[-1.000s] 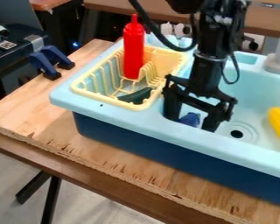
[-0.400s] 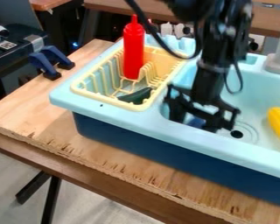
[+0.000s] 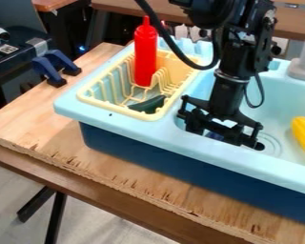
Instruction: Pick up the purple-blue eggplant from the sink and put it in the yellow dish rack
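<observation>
The yellow dish rack [image 3: 116,109] sits at the left end of a light-blue toy sink [image 3: 279,105], and the pincer [image 3: 223,137] hangs down into the basin to the right of that rack. The pincer is open, its two sides set wide apart, with a small blue thing [image 3: 214,135] low between them, also to the right of the rack and partly hidden. Whether they touch it, I cannot tell. The black arm [image 3: 231,81] comes in from the top edge, above and to the right of the rack. In the rack, a red bottle [image 3: 145,57] stands upright and a dark green thing [image 3: 148,104] lies near the front. Well to the right of the rack, past the drain [image 3: 259,146], is a yellow thing [image 3: 304,135]. Left of the rack, blue clamps [image 3: 47,70] sit at the edge of the wooden tabletop [image 3: 37,116]
</observation>
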Tool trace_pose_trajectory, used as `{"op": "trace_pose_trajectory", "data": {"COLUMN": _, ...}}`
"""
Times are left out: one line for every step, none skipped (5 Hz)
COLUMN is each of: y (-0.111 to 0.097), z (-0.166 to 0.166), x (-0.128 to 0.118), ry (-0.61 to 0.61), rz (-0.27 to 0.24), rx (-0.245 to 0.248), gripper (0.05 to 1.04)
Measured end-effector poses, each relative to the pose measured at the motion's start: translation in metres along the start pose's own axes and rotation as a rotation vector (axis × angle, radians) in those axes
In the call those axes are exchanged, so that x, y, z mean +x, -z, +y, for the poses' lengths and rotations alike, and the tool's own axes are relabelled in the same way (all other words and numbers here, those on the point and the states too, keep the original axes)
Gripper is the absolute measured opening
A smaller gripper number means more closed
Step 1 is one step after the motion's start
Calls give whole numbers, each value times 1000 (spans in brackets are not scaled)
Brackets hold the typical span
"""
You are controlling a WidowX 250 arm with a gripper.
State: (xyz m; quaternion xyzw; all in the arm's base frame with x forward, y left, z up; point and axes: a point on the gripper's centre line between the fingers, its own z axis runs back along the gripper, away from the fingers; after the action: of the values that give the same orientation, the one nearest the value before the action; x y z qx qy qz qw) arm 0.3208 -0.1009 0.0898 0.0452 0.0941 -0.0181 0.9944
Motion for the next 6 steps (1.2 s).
{"op": "trace_pose_trajectory", "data": {"y": 0, "z": 1, "x": 0, "ry": -13, "rz": -2, "rx": 8, "gripper": 659}}
{"op": "trace_pose_trajectory", "data": {"y": -20, "z": 2, "x": 2, "ry": -13, "rz": -24, "rx": 30, "gripper": 659}}
{"op": "trace_pose_trajectory", "data": {"y": -61, "z": 1, "x": 7, "ry": 23, "rz": -142, "rx": 26, "gripper": 659}}
{"op": "trace_pose_trajectory", "data": {"y": -86, "z": 0, "x": 4, "ry": 59, "rz": -209, "rx": 25, "gripper": 659}}
{"op": "trace_pose_trajectory", "data": {"y": -85, "z": 5, "x": 3, "ry": 59, "rz": -203, "rx": 2, "gripper": 659}}
{"op": "trace_pose_trajectory", "data": {"y": -84, "z": 11, "x": 1, "ry": 68, "rz": -174, "rx": -9, "gripper": 659}}
